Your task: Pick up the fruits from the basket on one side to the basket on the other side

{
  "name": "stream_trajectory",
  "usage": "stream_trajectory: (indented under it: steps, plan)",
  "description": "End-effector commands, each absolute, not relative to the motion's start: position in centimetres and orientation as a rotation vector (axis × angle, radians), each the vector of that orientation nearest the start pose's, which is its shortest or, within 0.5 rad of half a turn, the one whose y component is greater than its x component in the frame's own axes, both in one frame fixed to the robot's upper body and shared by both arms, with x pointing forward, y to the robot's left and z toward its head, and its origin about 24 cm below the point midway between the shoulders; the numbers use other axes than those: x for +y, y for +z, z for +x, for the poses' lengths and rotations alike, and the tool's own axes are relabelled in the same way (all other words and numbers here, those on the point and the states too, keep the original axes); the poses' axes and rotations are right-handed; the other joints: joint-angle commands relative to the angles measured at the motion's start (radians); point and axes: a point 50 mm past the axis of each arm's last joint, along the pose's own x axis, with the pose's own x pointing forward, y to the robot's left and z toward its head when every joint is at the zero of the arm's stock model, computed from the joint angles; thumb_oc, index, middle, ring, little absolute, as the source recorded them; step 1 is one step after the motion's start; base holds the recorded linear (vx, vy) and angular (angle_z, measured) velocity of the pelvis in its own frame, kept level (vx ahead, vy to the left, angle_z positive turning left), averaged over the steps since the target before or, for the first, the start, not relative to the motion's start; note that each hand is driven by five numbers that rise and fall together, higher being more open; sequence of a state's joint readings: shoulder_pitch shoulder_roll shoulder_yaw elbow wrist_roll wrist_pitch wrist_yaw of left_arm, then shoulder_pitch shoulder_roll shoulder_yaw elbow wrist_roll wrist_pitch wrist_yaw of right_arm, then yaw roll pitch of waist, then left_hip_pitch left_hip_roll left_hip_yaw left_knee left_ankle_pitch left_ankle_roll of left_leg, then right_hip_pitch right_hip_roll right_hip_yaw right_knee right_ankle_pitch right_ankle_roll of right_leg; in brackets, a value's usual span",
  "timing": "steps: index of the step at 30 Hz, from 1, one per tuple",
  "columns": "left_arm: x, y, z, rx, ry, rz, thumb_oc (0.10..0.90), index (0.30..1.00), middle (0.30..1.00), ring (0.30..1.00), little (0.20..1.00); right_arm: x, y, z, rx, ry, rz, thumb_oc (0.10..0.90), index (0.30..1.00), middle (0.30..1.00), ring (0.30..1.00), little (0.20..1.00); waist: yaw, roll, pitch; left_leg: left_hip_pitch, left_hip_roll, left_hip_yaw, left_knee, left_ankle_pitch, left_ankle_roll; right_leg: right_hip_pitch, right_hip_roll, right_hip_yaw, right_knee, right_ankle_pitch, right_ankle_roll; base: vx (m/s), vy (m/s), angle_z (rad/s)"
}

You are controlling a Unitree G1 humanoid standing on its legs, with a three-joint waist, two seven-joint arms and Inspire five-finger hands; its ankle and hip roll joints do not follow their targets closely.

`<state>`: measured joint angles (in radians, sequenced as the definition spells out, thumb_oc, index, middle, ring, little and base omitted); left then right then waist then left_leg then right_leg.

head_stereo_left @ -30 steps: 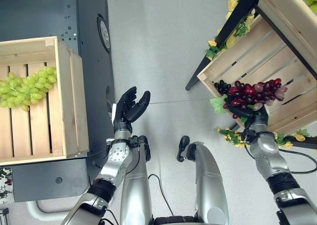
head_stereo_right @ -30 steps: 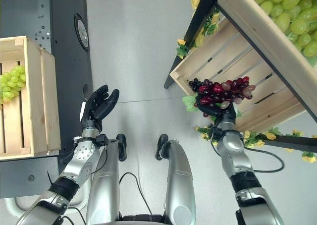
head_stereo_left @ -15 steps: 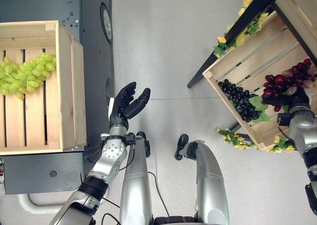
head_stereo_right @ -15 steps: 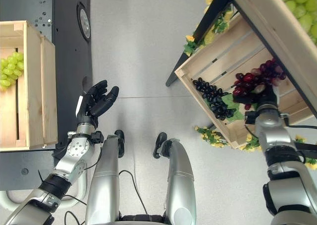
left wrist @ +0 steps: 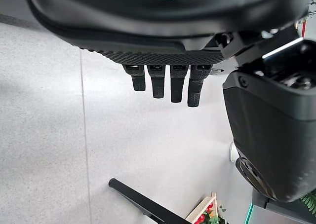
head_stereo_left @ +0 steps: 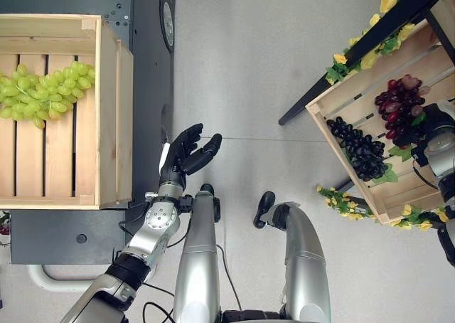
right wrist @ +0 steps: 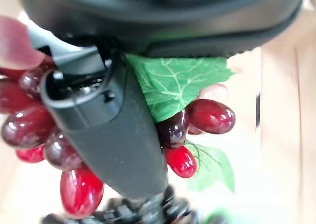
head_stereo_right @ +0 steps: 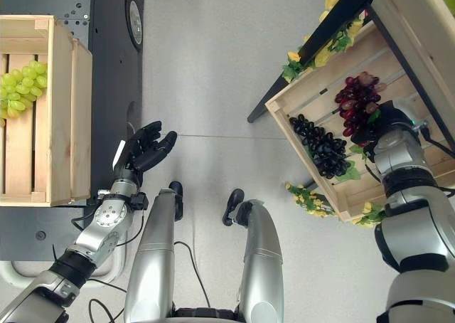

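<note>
The right robot hand [head_stereo_right: 389, 127] reaches into the slatted wooden crate on the right [head_stereo_left: 355, 81], its fingers and thumb curled round a bunch of red grapes [head_stereo_left: 397, 104]. The bunch hangs over the crate's floor, just beside a bunch of dark grapes [head_stereo_left: 361, 152] that lies nearer the crate's front edge. Judging by the task, the red bunch is gripped so that it can be set down in the crate on the right, while in the crate on the left [head_stereo_left: 106, 117] a bunch of green grapes [head_stereo_left: 44, 92] lies on the slats; that crate sits on a dark desk [head_stereo_left: 146, 67].

The left robot hand [head_stereo_left: 183, 156] is held up between the two crates, over the grey floor, palm turned inward with its fingers relaxed and apart and nothing in it (very likely waiting to take or steady the fruit, though that is a guess).

The head views give the layout: both crates, the gap between them and the yellow-flowered garland [head_stereo_left: 370, 35] trimming the right stand. The right wrist view gives what they cannot: up close, the thumb lies across red grapes [right wrist: 29, 130] with a green leaf [right wrist: 177, 83] pressed in behind it, so the hold is on fruit and foliage together. The left wrist view confirms straight fingers [left wrist: 170, 86] over bare floor.
</note>
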<state>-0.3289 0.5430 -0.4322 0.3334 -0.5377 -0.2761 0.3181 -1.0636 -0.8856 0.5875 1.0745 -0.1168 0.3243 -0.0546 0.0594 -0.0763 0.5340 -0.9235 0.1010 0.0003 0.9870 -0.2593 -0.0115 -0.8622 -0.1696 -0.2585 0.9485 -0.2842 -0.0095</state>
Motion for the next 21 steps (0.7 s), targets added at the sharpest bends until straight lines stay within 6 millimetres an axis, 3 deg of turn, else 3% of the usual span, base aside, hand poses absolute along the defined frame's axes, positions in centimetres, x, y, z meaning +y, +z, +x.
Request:
stream_trajectory:
  steps: [1, 8, 9, 10, 21]
  plan:
    - [16.7, 10.8, 30.1, -0.334, -0.082, -0.023, 0.800, 0.900, 0.900, 0.900, 0.900, -42.0, 27.8, 31.7, 0.447, -0.827, -1.261, 0.400, 0.300, 0.300, 0.300, 0.300, 0.013, 0.019, -0.014, 0.042, -0.045, 0.090, 0.001, -0.092, 0.095, 0.023, 0.034, -0.002, -0.025, 0.056, -0.023, -0.05, 0.018, 0.06]
    - [17.2, 11.0, 30.3, -0.329, -0.092, -0.016, 0.800, 0.900, 0.900, 0.900, 0.900, -42.3, 25.4, 31.6, 0.466, -0.839, -1.124, 0.400, 0.300, 0.300, 0.300, 0.300, 0.017, -0.004, -0.014, 0.035, -0.041, 0.079, 0.009, -0.097, 0.094, 0.020, 0.046, -0.005, -0.023, 0.056, -0.022, -0.01, -0.016, 0.01]
    - [17.2, 11.0, 30.3, -0.329, -0.094, -0.014, 0.800, 0.900, 0.900, 0.900, 0.900, -42.4, 25.3, 31.5, 0.459, -0.854, -1.116, 0.444, 0.366, 0.366, 0.366, 0.366, 0.017, -0.006, -0.014, 0.032, -0.041, 0.077, 0.014, -0.098, 0.094, 0.018, 0.046, -0.006, -0.021, 0.056, -0.022, 0.01, -0.055, 0.00]
    - [17.3, 11.1, 30.4, -0.329, -0.094, -0.006, 0.800, 0.900, 0.900, 0.900, 0.900, -42.8, 24.8, 31.2, 0.450, -0.884, -1.071, 0.800, 0.900, 0.900, 0.900, 0.900, 0.017, -0.012, -0.014, 0.029, -0.040, 0.074, 0.021, -0.101, 0.095, 0.017, 0.048, -0.010, -0.021, 0.060, -0.020, 0.01, -0.042, -0.01]
    - [17.0, 11.6, 30.9, -0.337, -0.088, 0.009, 0.800, 0.900, 0.900, 0.900, 0.900, -44.1, 20.9, 29.7, 0.600, -0.871, -0.758, 0.800, 0.900, 0.900, 0.900, 0.900, 0.015, -0.012, -0.014, 0.031, -0.039, 0.076, 0.014, -0.103, 0.093, 0.016, 0.051, -0.012, -0.029, 0.062, -0.019, 0.00, -0.004, 0.00]
